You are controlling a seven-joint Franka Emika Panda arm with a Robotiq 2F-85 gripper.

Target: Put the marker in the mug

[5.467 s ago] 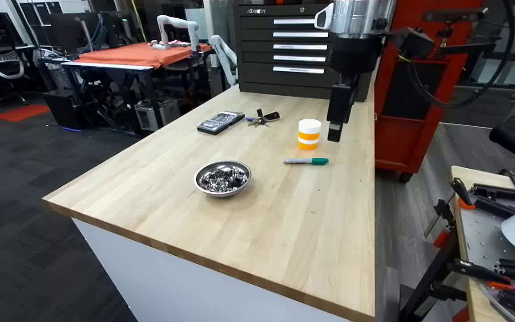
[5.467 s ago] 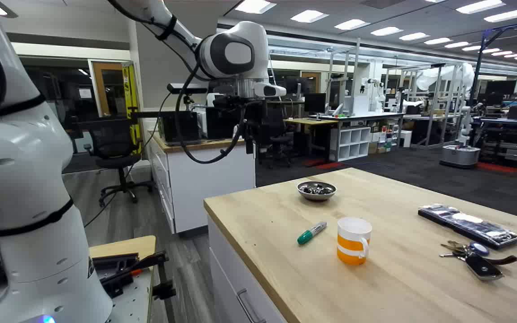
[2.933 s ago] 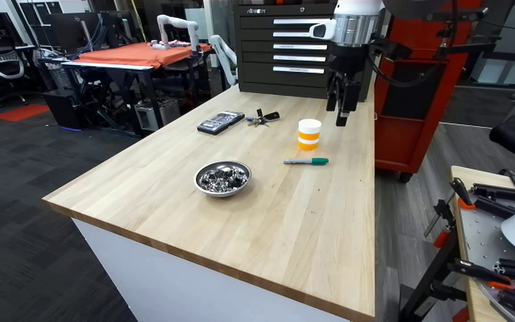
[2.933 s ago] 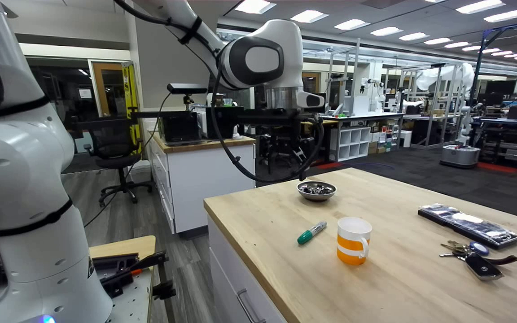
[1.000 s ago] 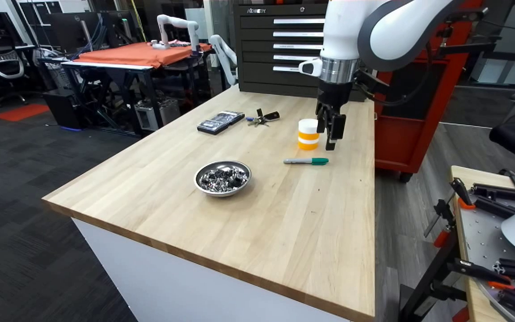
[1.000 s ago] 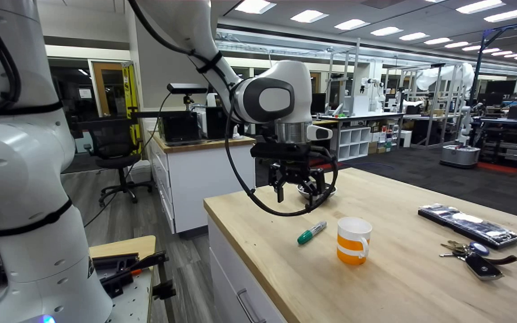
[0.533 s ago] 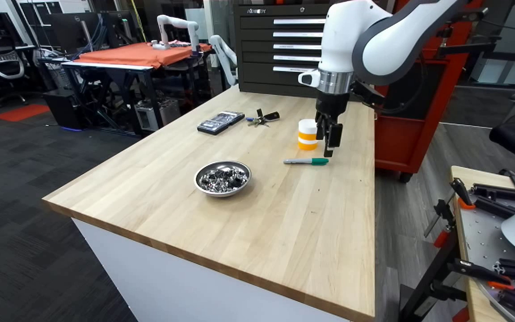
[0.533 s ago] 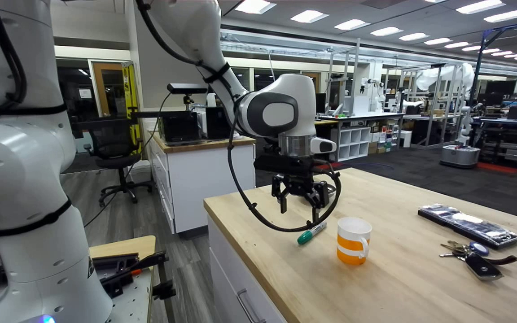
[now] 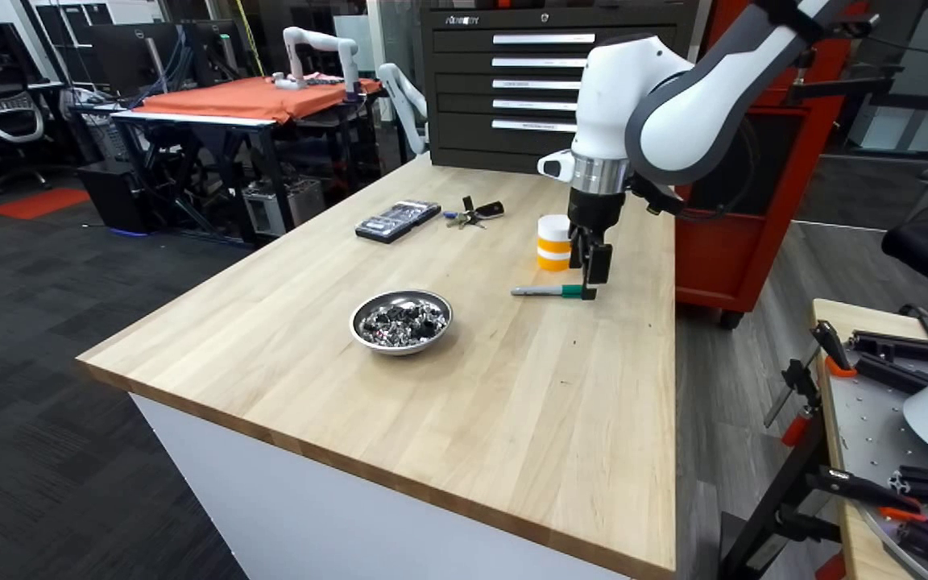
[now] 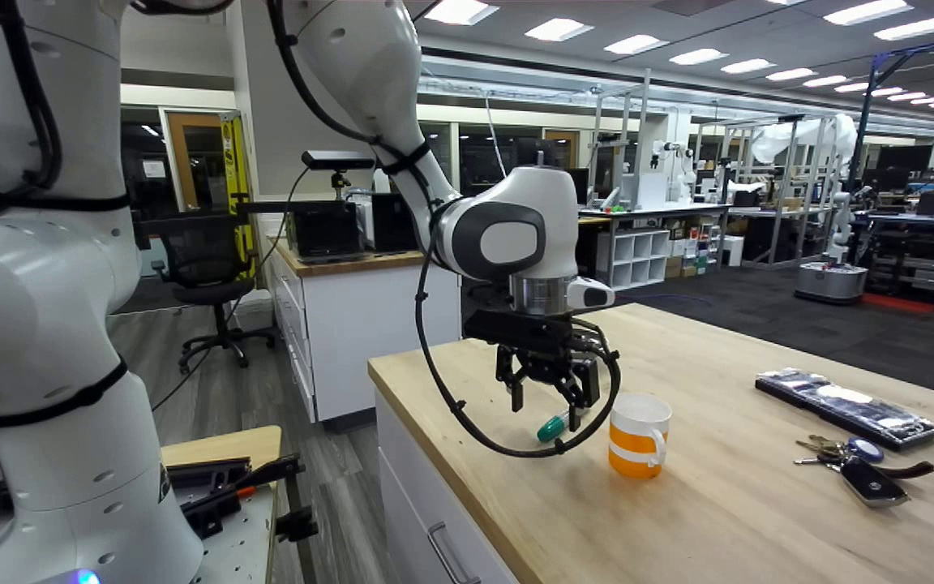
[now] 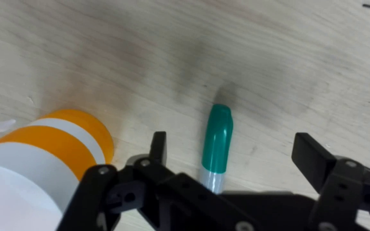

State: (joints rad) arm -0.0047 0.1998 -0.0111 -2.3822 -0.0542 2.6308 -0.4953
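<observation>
Tabletop [image 9: 464,427], marker [image 11: 217,144] beneath spread tool [image 10: 546,414].

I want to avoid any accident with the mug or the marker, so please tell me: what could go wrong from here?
The mug stands close beside one finger of the open gripper, so a small sideways move could knock it over. In the wrist view, the fingers seem level with the green cap, at one end of the marker; gripping there might let it tilt or slip during lifting.
</observation>
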